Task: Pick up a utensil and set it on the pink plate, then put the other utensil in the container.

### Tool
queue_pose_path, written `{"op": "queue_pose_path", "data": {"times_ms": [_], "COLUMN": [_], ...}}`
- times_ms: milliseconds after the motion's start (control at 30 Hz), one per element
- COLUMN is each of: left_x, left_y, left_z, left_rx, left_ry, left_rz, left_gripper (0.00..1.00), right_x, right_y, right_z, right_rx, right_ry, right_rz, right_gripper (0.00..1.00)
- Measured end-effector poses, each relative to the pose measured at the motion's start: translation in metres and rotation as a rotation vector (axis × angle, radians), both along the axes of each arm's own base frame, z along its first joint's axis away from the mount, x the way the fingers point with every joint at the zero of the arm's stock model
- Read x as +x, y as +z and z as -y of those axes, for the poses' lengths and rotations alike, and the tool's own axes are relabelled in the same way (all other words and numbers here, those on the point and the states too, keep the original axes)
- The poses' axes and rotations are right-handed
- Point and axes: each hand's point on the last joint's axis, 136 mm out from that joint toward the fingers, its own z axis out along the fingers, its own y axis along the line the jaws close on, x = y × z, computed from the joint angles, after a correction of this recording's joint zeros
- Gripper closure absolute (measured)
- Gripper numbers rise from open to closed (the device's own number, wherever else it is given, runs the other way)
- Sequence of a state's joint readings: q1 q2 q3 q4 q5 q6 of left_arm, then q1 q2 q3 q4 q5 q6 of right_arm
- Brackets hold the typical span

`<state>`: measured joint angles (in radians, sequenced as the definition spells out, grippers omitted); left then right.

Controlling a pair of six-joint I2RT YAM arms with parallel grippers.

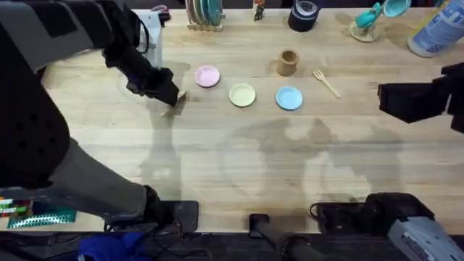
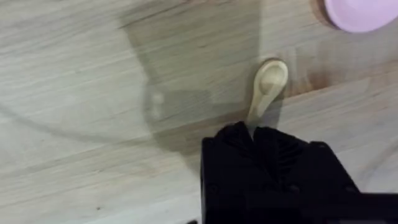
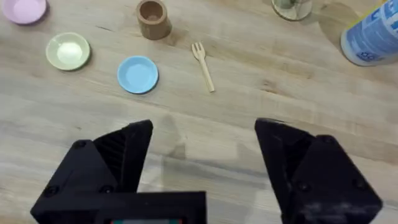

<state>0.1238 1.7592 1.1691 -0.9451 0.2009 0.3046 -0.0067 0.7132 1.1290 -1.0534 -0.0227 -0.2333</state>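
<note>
The pale wooden spoon lies close to the table, its bowl pointing toward the pink plate. My left gripper is shut on the spoon's handle; from above this gripper sits just left of the pink plate. The wooden fork lies on the table right of the brown wooden cup. My right gripper hovers open over bare table at the right side, well short of the fork and the cup.
A yellow plate and a light-blue plate sit in a row right of the pink one. Along the back edge stand a plate rack, a black tape roll, a teal item and a blue-labelled bottle.
</note>
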Motion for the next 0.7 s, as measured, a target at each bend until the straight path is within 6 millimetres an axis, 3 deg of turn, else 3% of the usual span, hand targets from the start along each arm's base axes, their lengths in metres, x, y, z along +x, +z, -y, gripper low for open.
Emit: {"op": "queue_pose_path", "data": {"times_ms": [433, 700], "left_x": [0.026, 0.030], "left_y": [0.045, 0.052], "left_z": [0.003, 0.045], "left_rx": [-0.012, -0.014], "left_ry": [0.016, -0.101], "left_rz": [0.052, 0.075], "left_gripper": [0.959, 0.960], "right_x": [0.000, 0.000], "right_y": [0.000, 0.000], "right_z": [0.000, 0.000], "right_rx": [0.000, 0.000], "right_ry": [0.000, 0.000], "right_rz": [0.000, 0.000], "right_gripper": [0.003, 0.003]}}
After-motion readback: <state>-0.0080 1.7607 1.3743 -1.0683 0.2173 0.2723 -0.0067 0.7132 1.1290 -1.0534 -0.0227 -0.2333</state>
